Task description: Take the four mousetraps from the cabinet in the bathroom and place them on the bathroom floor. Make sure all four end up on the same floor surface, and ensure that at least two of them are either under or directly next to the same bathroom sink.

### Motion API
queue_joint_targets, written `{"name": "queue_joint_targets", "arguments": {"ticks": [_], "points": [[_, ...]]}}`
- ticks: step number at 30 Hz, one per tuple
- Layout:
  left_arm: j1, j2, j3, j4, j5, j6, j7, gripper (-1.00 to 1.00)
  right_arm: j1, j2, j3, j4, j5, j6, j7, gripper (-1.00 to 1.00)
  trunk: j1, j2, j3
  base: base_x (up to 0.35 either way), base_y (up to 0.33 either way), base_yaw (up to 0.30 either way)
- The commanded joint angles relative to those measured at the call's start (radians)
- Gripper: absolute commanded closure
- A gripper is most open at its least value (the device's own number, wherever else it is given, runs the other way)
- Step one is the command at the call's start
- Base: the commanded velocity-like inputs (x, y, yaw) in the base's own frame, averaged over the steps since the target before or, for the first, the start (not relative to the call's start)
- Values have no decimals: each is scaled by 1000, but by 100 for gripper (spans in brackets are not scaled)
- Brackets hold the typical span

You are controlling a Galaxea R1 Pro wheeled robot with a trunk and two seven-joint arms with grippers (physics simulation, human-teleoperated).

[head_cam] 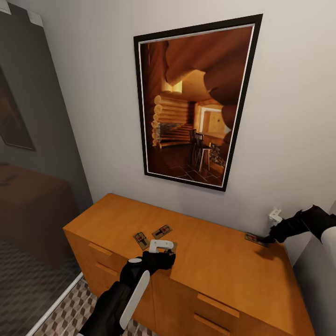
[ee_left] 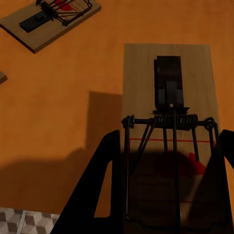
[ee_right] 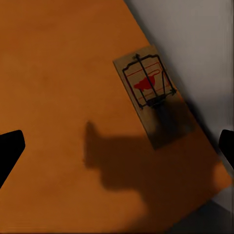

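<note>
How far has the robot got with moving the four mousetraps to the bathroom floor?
Done: nothing yet; all four mousetraps lie on the cabinet, including one loose trap and its neighbour. In hand: the left jaws straddle a third trap, grip uncertain; the right jaws hang open over the fourth trap by the wall. Left: all four onto the bathroom floor, two beside a sink.

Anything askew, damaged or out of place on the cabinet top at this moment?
Nothing stands out. The mousetraps lie flat and intact on the cabinet, one between the left gripper's fingers, one near the wall below the right gripper.
</note>
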Motion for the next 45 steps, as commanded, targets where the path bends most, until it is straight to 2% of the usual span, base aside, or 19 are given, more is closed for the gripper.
{"name": "queue_joint_targets", "arguments": {"ticks": [1, 16, 20, 23, 24, 28, 30, 34, 39, 45], "points": [[-1, 0, -1, -1, 9, 4, 9, 100, -1, -1, -9, -1, 3, 10, 5, -100, 1, -2, -2, 0, 0, 0], [-1, 0, -1, -1, 9, -1, 9, 100, -1, -11, -14, -3, -6, 1, 8, -100, 1, -2, -2, 0, 0, 0], [-1, 0, -1, -1, 9, -1, 9, 100, -1, -18, -16, -5, -27, -1, 14, -100, 1, -2, -2, 0, 0, 0], [-1, 0, -1, 0, 9, -1, 9, 100, -1, -37, -21, -8, -56, -3, 16, -100, 1, -2, -2, 0, 0, 0], [-1, 0, -1, 0, 9, -1, 9, 100, -1, -52, -26, -9, -74, -8, 17, -100, 1, -2, -2, 0, 0, 0], [-1, 0, -2, 0, 9, -1, 9, 100, -1, -76, -34, -10, -129, -22, 10, -100, 1, -2, -2, 0, 0, 0], [-1, 0, -2, 0, 9, -1, 9, 100, -1, -81, -36, -11, -148, -25, -2, -100, 1, -2, -2, 0, 0, 0], [-1, 0, -2, 0, 8, -1, 9, 100, -1, -86, -39, -12, -186, -34, -87, -100, 1, -2, -2, 0, 0, 0], [-1, 0, -2, -1, 8, -1, 9, 100, -1, -83, -40, -12, -210, -38, -168, -100, 1, -2, -2, 0, 0, 0], [-1, 0, -2, 0, 7, -1, 9, 100, -1, -81, -40, -12, -236, -40, -200, -100, 1, -2, -2, 0, 0, 0]]}}
